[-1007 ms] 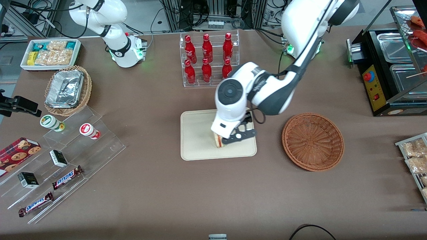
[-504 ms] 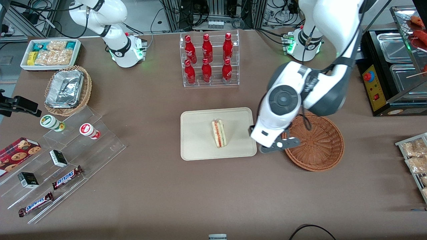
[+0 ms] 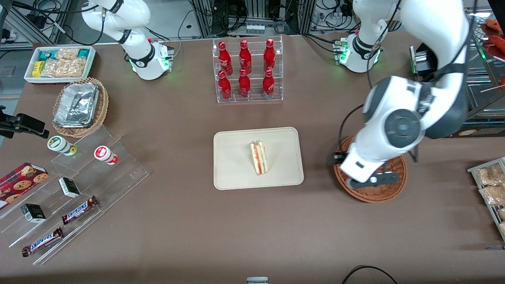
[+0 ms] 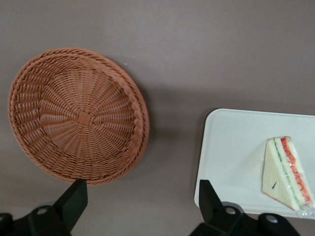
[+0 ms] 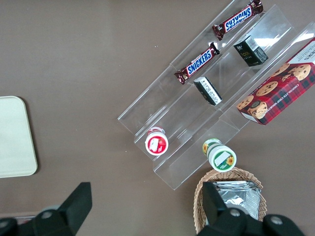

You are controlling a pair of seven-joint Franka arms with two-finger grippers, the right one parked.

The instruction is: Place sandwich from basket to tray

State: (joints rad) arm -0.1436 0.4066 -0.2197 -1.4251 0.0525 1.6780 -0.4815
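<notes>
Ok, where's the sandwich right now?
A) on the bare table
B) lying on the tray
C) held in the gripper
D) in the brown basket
B: the sandwich lies on the cream tray, while the basket holds nothing and the gripper hangs above the basket with its fingers open and nothing between them.

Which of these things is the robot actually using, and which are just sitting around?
In use: sandwich lying on the tray; empty basket; pincer, open, above the basket.

Sitting around: cola bottles, Snickers bars, cookie box, foil basket.
</notes>
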